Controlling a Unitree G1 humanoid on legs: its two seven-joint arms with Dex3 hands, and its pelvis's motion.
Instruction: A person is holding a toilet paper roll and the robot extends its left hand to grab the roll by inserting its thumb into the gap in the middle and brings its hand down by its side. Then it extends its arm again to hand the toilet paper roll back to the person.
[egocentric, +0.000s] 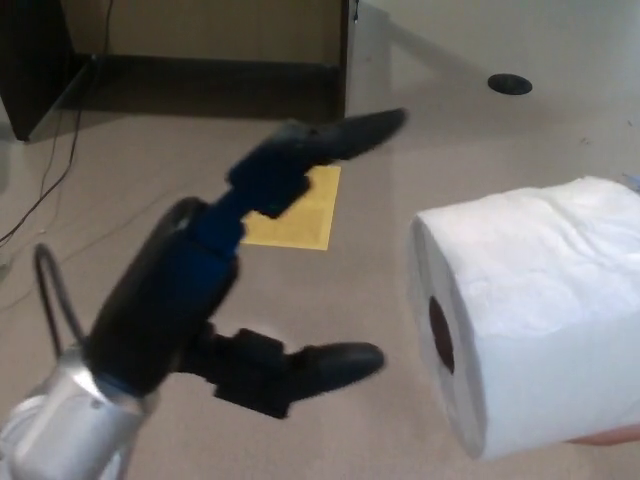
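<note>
A white toilet paper roll (530, 310) is held out at the right of the head view, its flat end and dark core hole (440, 334) facing left. A bit of a person's hand (605, 436) shows under it at the bottom right edge. My left hand (215, 290) reaches in from the lower left, open, with the fingers (330, 140) spread high and the thumb (320, 365) low. The thumb tip points at the core hole and stops a short way left of the roll, not touching it. My right hand does not show.
A yellow sheet (300, 212) lies on the beige carpet, partly behind my fingers. A dark desk panel (345, 75) stands at the top middle. Cables (45, 190) run along the floor at the left. A round black floor plate (510, 84) sits at the top right.
</note>
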